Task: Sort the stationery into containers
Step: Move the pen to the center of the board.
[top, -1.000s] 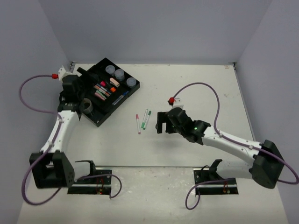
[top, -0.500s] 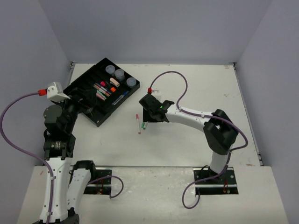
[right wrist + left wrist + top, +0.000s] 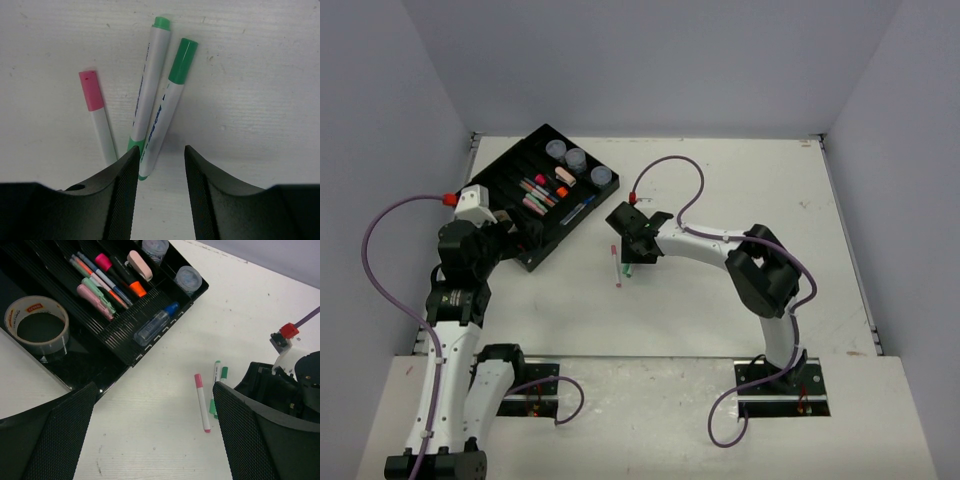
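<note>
Two green-capped pens (image 3: pixel 167 110) (image 3: pixel 147 85) and a pink-capped pen (image 3: pixel 97 120) lie side by side on the white table. My right gripper (image 3: pixel 161 150) is low over them, jaws partly apart. The near end of one green pen sits just inside the left finger (image 3: pixel 120 200), with a gap beside it. From above, this gripper (image 3: pixel 630 250) covers the green pens' far ends. The black tray (image 3: pixel 100 355) holds a tape ring (image 3: pixel 36 330), several markers (image 3: pixel 107 280), a blue-capped tube (image 3: pixel 155 325) and round jars (image 3: pixel 189 279). My left gripper (image 3: pixel 154 407) hangs wide open, empty, over the near part of the tray.
The tray (image 3: pixel 510 165) sits at the far left, with three jars (image 3: pixel 576 160) along its right end. The pink pen (image 3: pixel 616 265) lies just left of my right gripper. The right arm's purple cable (image 3: pixel 665 165) loops over the table behind it. Grey walls close the far and side edges.
My right arm swung left and down onto the green pens, and its jaws narrowed. My left arm drew back over the tray towards the near side, jaws wide.
</note>
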Available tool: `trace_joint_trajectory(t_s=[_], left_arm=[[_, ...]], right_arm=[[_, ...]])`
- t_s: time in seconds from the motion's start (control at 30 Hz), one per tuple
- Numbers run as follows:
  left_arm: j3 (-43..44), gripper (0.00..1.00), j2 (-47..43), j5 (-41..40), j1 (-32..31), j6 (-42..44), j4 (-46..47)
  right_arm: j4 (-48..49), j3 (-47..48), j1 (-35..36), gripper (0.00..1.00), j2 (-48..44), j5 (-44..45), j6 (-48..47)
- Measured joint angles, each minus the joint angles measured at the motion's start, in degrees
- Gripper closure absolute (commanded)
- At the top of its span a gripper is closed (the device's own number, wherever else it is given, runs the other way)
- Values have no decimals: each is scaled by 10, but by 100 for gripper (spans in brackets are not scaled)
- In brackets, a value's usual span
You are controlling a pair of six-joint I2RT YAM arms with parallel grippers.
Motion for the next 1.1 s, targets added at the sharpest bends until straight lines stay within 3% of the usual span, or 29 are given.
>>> trace_joint_trajectory(t_s=[0.3,0.5,0.67,0.87,1.0,1.1], left_arm=[[0,0,0,12,0,3,2],[0,0,-2,18,0,3,3],[0,0,-2,23,-3,3,4],[-4,0,0,46,-3,3,11],[-22,0,14,120,-3,-18,53],[-79,0,32,205,-19,-83,167]], right_arm=[[-8,2,0,62,18,0,1],[-6,1,0,73,26,0,6],[9,-17,0,90,17,1,11],[25,-66,-1,99,-15,5,22],[-2,-107,-1,100,-55,26,26],[-14,-132,3,100,-100,36,18]])
